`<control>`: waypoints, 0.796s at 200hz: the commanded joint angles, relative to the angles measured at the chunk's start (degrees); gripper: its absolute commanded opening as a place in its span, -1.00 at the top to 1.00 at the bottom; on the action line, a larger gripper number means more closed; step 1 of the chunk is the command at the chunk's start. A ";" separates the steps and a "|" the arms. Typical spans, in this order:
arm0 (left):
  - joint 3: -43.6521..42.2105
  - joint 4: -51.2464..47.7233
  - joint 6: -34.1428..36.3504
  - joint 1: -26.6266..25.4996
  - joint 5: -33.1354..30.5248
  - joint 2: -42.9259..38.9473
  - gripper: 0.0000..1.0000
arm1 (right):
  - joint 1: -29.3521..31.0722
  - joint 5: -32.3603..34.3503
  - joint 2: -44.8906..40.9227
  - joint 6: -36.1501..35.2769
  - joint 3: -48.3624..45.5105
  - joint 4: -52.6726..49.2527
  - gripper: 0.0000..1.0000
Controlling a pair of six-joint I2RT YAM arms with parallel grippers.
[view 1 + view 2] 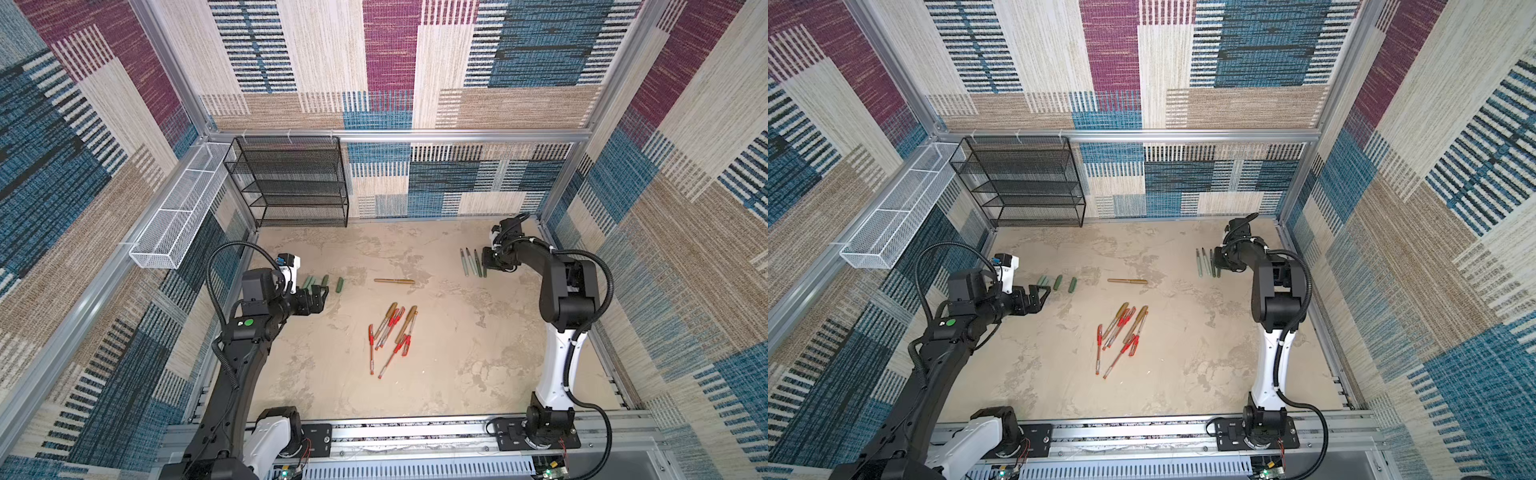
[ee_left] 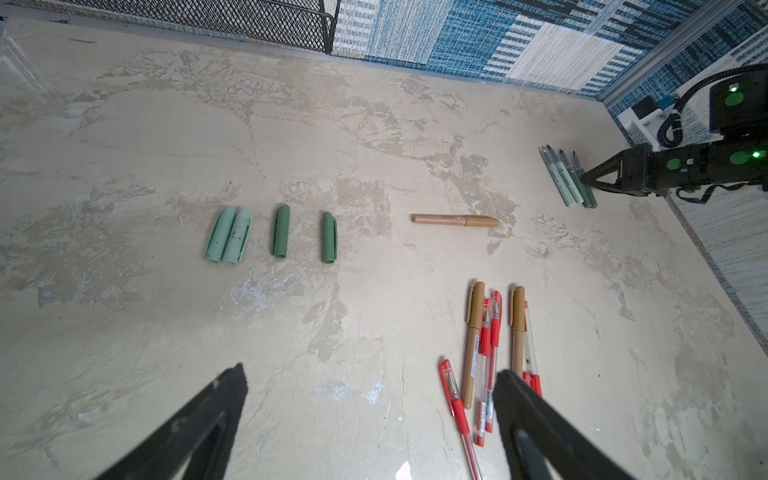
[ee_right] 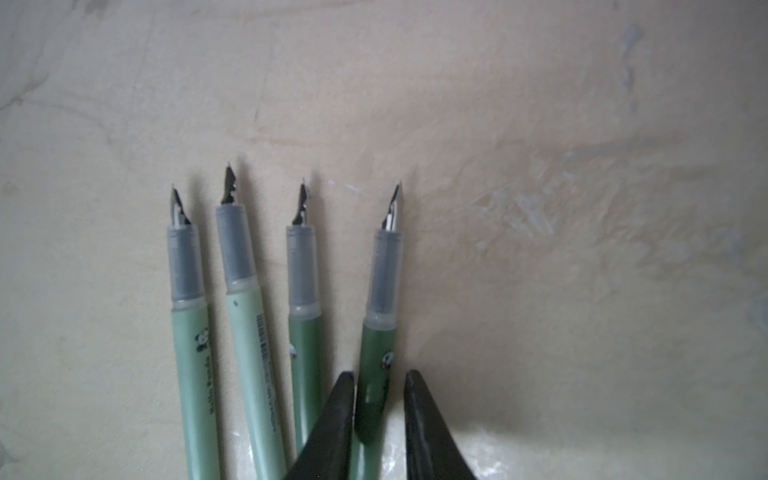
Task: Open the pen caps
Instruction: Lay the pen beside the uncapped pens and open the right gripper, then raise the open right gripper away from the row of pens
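Note:
Several loose green pen caps, two pale mint (image 2: 226, 235) and two dark green (image 2: 281, 230), lie in a row (image 1: 325, 281) just beyond my left gripper (image 1: 322, 297), which hangs open and empty (image 2: 372, 372). A capped gold-brown pen (image 1: 394, 281) lies alone mid-table. Nearer, a pile of capped red and gold-brown pens (image 1: 392, 332) lies crossed. At the far right, several uncapped green pens (image 1: 471, 264) lie side by side. My right gripper (image 3: 379, 374) straddles the dark green barrel (image 3: 376, 345) on the table, jaws slightly apart, with a gap showing on one side.
A black mesh shelf (image 1: 291, 183) stands against the back wall at the left. A white mesh basket (image 1: 178, 216) hangs on the left wall. The right wall's frame runs close beside the right arm (image 1: 569, 291).

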 commanded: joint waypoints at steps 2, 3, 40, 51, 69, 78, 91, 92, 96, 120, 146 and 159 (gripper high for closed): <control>0.10 0.81 -0.76 0.16 1.11 -0.65 -0.93 | 0.02 0.40 -1.76 0.07 0.02 -1.61 0.47; 0.12 0.82 -0.75 0.16 1.13 -0.65 -0.92 | 0.02 0.39 -1.76 0.12 0.04 -1.67 0.46; 0.08 0.97 -0.84 0.25 0.84 -0.88 -0.93 | 0.03 -3.47 -7.72 1.43 -1.85 -0.96 0.41; -0.38 1.21 -0.80 0.25 1.45 -1.17 -0.92 | 0.10 -3.56 -9.79 1.98 -3.15 -0.64 0.40; -0.41 1.18 -0.79 0.25 1.26 -0.85 -0.92 | 0.11 -5.25 -13.02 2.99 -6.01 0.47 0.38; -0.12 1.10 -1.08 0.25 0.97 -0.74 -0.92 | 0.09 -5.60 -14.51 3.34 -7.83 1.54 0.37; -0.15 1.42 -1.28 0.00 1.29 -1.05 -0.92 | 0.11 -4.98 -15.78 3.62 -9.65 2.77 0.34; -0.22 1.43 -1.28 -0.01 1.39 -1.07 -0.92 | 0.07 -4.93 -15.80 3.69 -9.72 2.81 0.34; -0.28 1.61 -1.29 -0.01 1.64 -1.19 -0.92 | 0.10 -4.59 -15.89 3.80 -9.93 2.84 0.33; -0.47 1.37 -1.24 -0.01 1.55 -1.06 -0.93 | 0.25 -6.01 -16.28 5.57 -10.70 2.50 0.30; -0.36 1.46 -1.16 -0.10 1.62 -1.73 -0.92 | 0.03 -0.04 -16.12 6.77 -11.98 3.66 0.19; -0.68 1.31 -0.69 -0.10 1.61 -1.72 -0.93 | -0.23 2.40 -13.86 6.31 -10.22 2.75 0.14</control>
